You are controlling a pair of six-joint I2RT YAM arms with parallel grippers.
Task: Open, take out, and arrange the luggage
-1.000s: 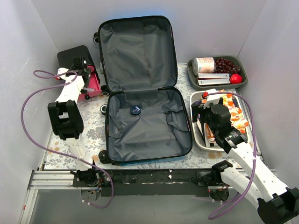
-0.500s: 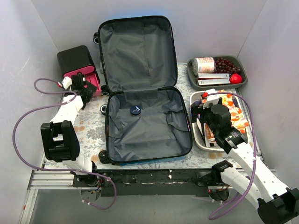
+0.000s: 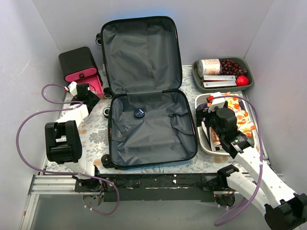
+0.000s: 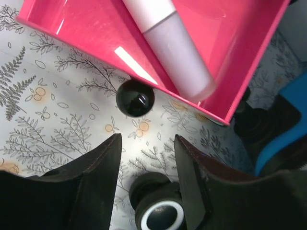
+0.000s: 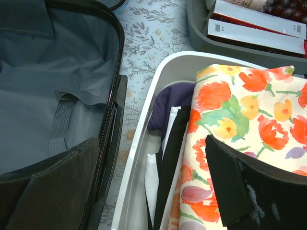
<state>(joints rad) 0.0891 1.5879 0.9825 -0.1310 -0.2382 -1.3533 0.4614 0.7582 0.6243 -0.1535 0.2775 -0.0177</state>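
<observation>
1. Task item. The luggage (image 3: 144, 96) lies open at the centre of the table (image 3: 93, 129). Its lid stands up toward 12 o'clock and its base lies flat toward 6 o'clock. Both halves show grey lining. The outer shell is almost wholly hidden. Only a blue strip shows at the 6 o'clock edge, and a blue corner (image 4: 288, 120) in my left wrist view.

2. Left gripper (image 3: 88, 96). It sits at 9 o'clock of the luggage. Its fingers are parted and grasp nothing. They hang over the cloth just short of a black knob (image 4: 135, 97) on a pink drawer (image 4: 72, 19). The drawer holds a pale lilac tube (image 4: 168, 48), whose top end is cut off by the frame.

3. Right gripper (image 3: 204, 112). It is fully released and holds nothing. It hangs over the white bin (image 5: 144, 124) at 3 o'clock of the luggage, with a floral cloth (image 5: 240, 110) below it.

4. Writing.
- The can (image 3: 209, 66) in the grey tray (image 3: 196, 76) at 2 o'clock bears a label too small to read.
- The flat boxes (image 5: 254, 26) carry small print, also illegible.
- The dark round disc (image 3: 139, 113) on the lining has a pale mark I cannot make out.

5. Unclear. A black part with a white ring (image 4: 160, 211) lies between my left fingers and is cropped at 6 o'clock. I cannot identify it.
</observation>
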